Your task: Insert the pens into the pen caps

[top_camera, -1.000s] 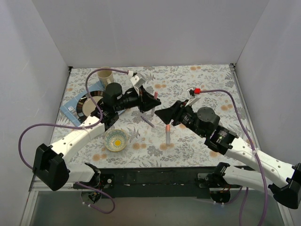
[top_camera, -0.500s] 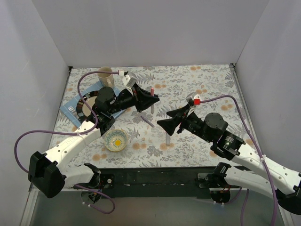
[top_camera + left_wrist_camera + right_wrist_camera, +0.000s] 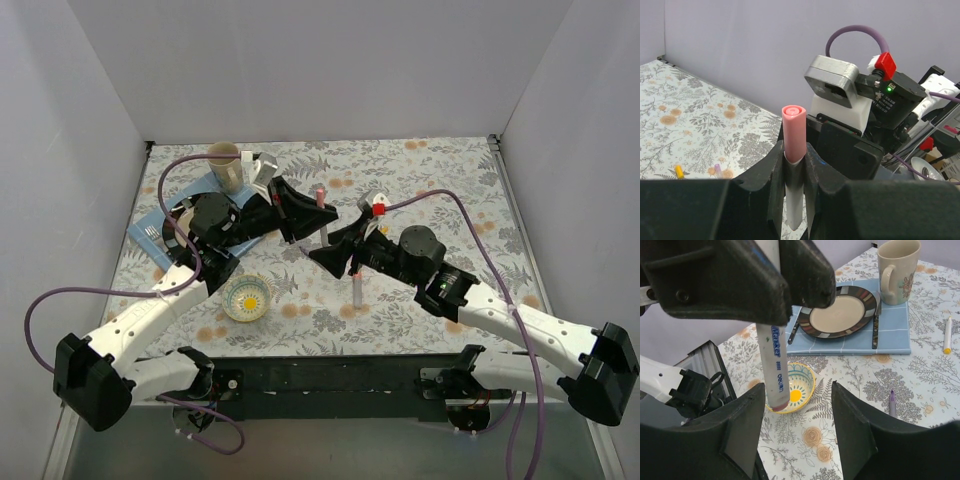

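Note:
My left gripper (image 3: 312,214) is shut on a whitish pen (image 3: 320,198) and holds it upright above the table. In the left wrist view the pen (image 3: 793,135) has a pink end sticking up between my fingers (image 3: 775,175). My right gripper (image 3: 322,254) is open and empty just right of it, and in its wrist view the pen's barrel (image 3: 775,365) hangs ahead of its jaws, slightly left. A red-tipped pen (image 3: 357,290) lies on the table. A purple pen (image 3: 892,402) and a yellow-tipped pen (image 3: 946,335) lie further off. A yellow cap (image 3: 678,171) and a purple cap (image 3: 717,170) lie on the cloth.
A small yellow bowl (image 3: 247,298) stands at the front left. A striped plate (image 3: 842,312) and cutlery (image 3: 875,325) lie on a blue mat (image 3: 150,220) at the back left, with a cream mug (image 3: 224,160) behind. White walls close in the table.
My right gripper has moved left, close up to the left gripper. My left gripper has risen a little with the pen still upright in it.

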Controlling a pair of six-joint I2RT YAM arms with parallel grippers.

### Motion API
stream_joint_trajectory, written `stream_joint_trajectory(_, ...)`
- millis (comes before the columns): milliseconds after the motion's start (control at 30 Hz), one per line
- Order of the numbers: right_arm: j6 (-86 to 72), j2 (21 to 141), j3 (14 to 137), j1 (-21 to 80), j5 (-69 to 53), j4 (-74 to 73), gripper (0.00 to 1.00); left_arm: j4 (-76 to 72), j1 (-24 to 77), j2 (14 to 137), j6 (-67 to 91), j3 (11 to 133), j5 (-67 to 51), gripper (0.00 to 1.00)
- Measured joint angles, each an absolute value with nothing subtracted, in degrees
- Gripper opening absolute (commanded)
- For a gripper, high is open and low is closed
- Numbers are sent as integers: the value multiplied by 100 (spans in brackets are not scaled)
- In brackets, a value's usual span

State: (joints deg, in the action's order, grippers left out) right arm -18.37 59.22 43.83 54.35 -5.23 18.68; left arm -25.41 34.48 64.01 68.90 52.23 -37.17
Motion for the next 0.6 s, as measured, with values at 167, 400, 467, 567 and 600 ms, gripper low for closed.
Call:
stream_joint_trajectory(167,-1992,6165,4386,5435,-582,2202,55,-2554,3448,6353,6930,5087,-3723,0)
stream_joint_trajectory(400,-2167,6228,4386,5435,-543,2639,1,-2576,3448,6296,6928,4845,-3691,0)
stream_joint_trajectory(467,-2198,6285,4405,5441,-585,2705,1,-2558,3424,6287,6997,4834,-3638,10)
stream_joint_trajectory(567,-2233,6364,4449,5433,-644,2762,1,-2530,3422,6267,7015,4834,-3555,39)
stream_joint_trajectory(600,-2250,6368,4449,5430,-657,2762,1,-2528,3422,6265,7026,4834,-3538,44)
